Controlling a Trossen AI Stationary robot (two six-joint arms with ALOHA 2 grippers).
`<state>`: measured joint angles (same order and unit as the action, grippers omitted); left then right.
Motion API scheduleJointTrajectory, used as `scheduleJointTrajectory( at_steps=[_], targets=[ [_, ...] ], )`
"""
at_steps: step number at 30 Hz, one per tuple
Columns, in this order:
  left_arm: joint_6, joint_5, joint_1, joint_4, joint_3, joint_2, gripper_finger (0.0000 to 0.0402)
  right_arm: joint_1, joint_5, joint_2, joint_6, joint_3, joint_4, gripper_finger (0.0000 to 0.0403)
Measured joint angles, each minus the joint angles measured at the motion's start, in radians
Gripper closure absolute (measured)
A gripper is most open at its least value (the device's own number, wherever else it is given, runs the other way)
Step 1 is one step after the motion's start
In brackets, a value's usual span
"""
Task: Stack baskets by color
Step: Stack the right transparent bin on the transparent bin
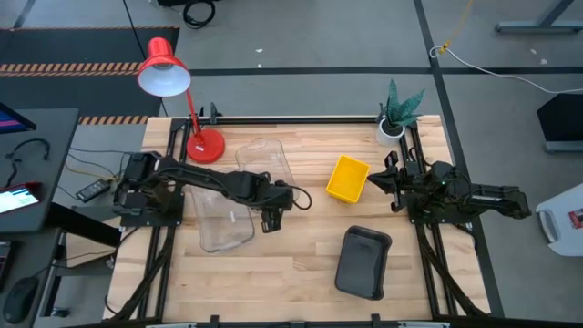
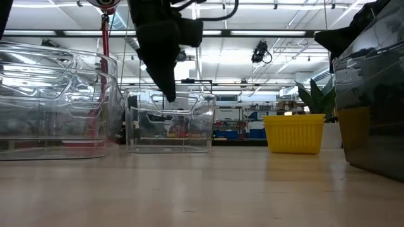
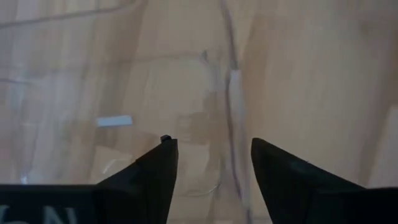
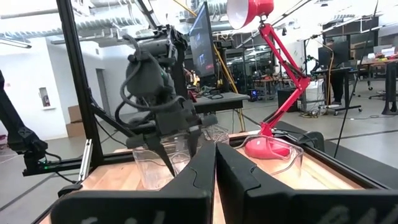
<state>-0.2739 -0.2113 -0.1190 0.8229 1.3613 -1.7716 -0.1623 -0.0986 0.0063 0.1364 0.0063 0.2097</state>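
Left pincer [image 1: 271, 221]: released, fingers [image 3: 155, 171] spread; hovers above the right rim of the near clear basket [image 1: 223, 219], not touching it.
Near clear basket: left of worktop [image 1: 291, 273] centre, under the left arm.
Far clear basket [image 1: 264, 159]: just behind the near one, beside the red lamp [image 1: 173, 91].
Yellow basket [image 1: 348, 179]: right of centre, between the two pincers, nearer the right one.
Dark grey basket [image 1: 363, 262]: front right, well apart from both pincers.
Right pincer [image 1: 387, 179]: clenched, empty; waits at the right edge near the potted plant [image 1: 397, 114].
Hard to make out: clear walls blur together in the wrist view; whether the two clear baskets overlap cannot be told. Low view cuts off the grey basket [image 2: 372, 94] at the right.
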Motion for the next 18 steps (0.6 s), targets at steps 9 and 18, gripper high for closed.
scheduleJointTrajectory(
  at_steps=[9,18],
  targets=[
    [0.031,0.02,0.017,-0.004,-0.001,-0.092,0.024,0.0,0.001,0.002,0.0,0.0,0.006,0.0383],
    [0.035,0.035,0.017,-0.023,0.0,-0.117,0.0335,0.0,0.0,0.002,0.0,0.0,0.006,0.0382]
  ],
)
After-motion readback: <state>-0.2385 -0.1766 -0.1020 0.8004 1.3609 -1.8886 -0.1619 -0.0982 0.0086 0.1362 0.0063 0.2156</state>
